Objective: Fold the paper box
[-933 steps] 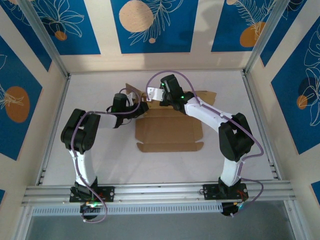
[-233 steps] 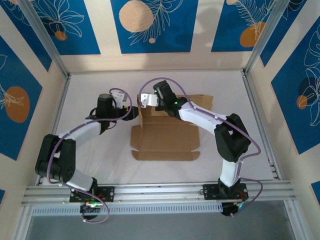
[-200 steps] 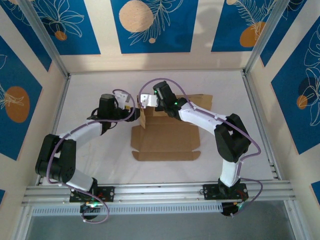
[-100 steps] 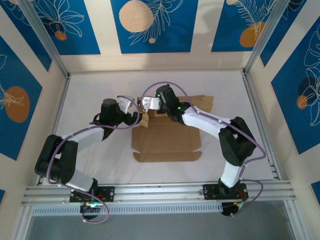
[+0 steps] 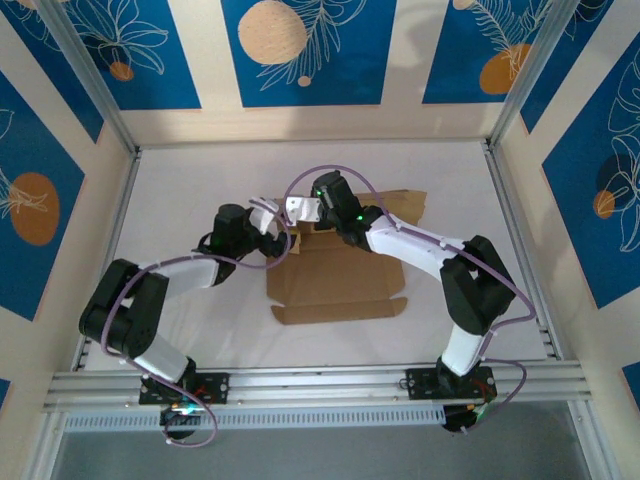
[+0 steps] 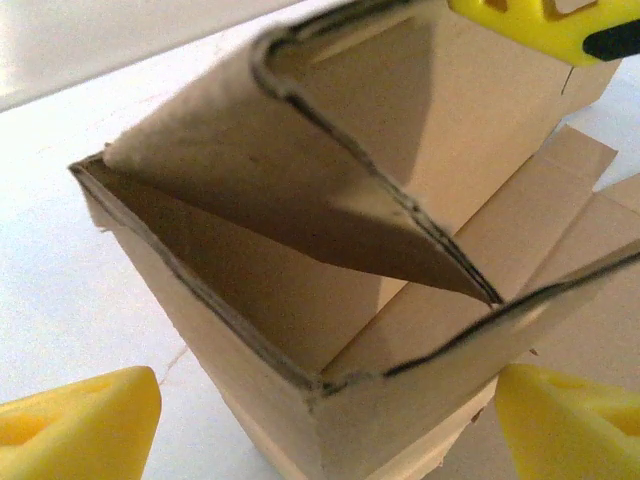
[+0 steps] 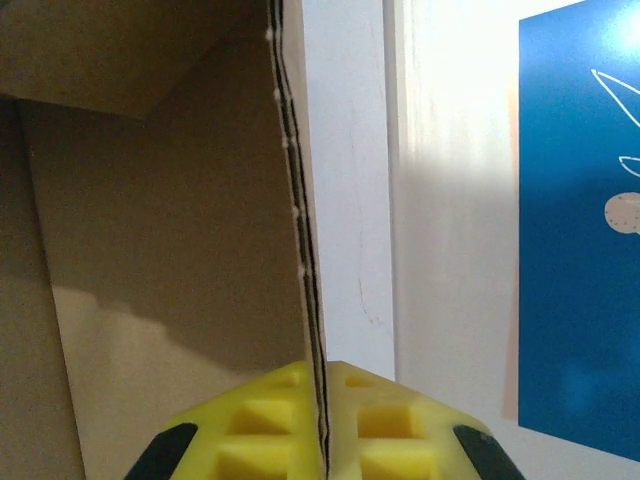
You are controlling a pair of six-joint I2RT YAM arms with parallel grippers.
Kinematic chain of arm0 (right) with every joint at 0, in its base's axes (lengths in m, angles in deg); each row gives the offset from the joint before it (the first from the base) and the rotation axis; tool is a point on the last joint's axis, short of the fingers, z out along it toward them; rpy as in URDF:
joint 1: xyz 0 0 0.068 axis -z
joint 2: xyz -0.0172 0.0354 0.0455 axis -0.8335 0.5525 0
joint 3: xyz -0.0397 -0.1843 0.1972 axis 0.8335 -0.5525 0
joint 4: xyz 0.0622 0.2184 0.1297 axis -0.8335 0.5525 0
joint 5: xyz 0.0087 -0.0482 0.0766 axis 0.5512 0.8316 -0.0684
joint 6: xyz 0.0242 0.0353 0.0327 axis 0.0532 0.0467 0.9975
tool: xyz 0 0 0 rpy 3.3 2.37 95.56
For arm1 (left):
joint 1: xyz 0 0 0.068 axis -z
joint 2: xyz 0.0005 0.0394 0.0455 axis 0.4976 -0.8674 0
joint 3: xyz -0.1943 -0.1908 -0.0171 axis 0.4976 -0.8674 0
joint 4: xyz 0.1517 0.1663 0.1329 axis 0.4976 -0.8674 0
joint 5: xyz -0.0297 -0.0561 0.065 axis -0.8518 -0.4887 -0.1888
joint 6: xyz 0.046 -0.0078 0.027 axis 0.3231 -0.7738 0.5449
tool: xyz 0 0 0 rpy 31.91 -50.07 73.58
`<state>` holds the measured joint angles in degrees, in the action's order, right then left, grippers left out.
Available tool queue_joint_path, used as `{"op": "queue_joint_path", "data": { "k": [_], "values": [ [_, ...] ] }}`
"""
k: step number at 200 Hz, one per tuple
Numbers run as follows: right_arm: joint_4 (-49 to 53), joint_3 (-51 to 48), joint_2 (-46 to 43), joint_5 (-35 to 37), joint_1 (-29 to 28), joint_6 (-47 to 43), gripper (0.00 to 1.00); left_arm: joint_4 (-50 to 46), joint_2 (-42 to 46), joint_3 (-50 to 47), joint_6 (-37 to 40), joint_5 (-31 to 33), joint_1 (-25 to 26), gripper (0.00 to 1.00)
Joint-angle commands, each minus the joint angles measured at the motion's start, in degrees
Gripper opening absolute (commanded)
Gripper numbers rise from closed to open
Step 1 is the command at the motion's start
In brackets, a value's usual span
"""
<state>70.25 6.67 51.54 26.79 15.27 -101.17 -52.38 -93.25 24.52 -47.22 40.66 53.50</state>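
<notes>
Brown corrugated paper box (image 5: 335,275), flat base w/ raised flaps, smooth white bench (image 5: 190,175), L tool (image 6: 320,430) spread astride far-left corner, R tool (image 7: 322,440) pinching thin upright wall.

Robot lab test cell — white tabletop (image 5: 180,180) boxed in by aluminium frame rails (image 5: 320,383), blue-and-cream printed backdrop panels (image 5: 310,50) on walls, two arms (image 5: 410,240) bolted at near edge.

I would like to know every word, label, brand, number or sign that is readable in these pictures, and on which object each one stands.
There is no readable text.
The paper box is plain brown cardboard, with no print on the faces that show.
The blue wall panels carry only drawn leaves and round shapes, no letters or numbers.
</notes>
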Motion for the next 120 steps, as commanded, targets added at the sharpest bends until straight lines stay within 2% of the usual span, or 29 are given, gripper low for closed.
{"op": "queue_joint_path", "data": {
  "k": [1,31,50,83,105,120],
  "values": [
    [0.28,0.04,-0.72,-2.11,-0.29,1.81,0.00,6.72,0.24,-2.09,0.88,0.98,0.42,0.87],
    [-4.14,-2.42,-0.62,-0.47,-0.54,0.83,0.00,8.19,0.33,-2.93,0.38,1.04,0.12,0.86],
    [-6.64,-4.01,-0.85,0.68,-0.64,0.47,0.00,12.15,0.28,-4.65,-2.58,1.11,-1.25,0.86],
    [-6.49,-5.10,-2.19,0.74,-0.86,2.58,0.00,16.00,-0.71,-5.63,-5.43,-1.03,-2.43,0.86],
    [-5.98,-5.35,-2.70,1.13,-1.49,3.72,0.00,22.22,-1.72,-7.74,-8.73,-2.16,-4.08,0.87],
    [-5.90,-6.01,-2.94,1.39,-2.02,4.22,0.00,21.75,-2.28,-7.22,-8.81,-3.21,-4.35,0.87]
  ]
}}
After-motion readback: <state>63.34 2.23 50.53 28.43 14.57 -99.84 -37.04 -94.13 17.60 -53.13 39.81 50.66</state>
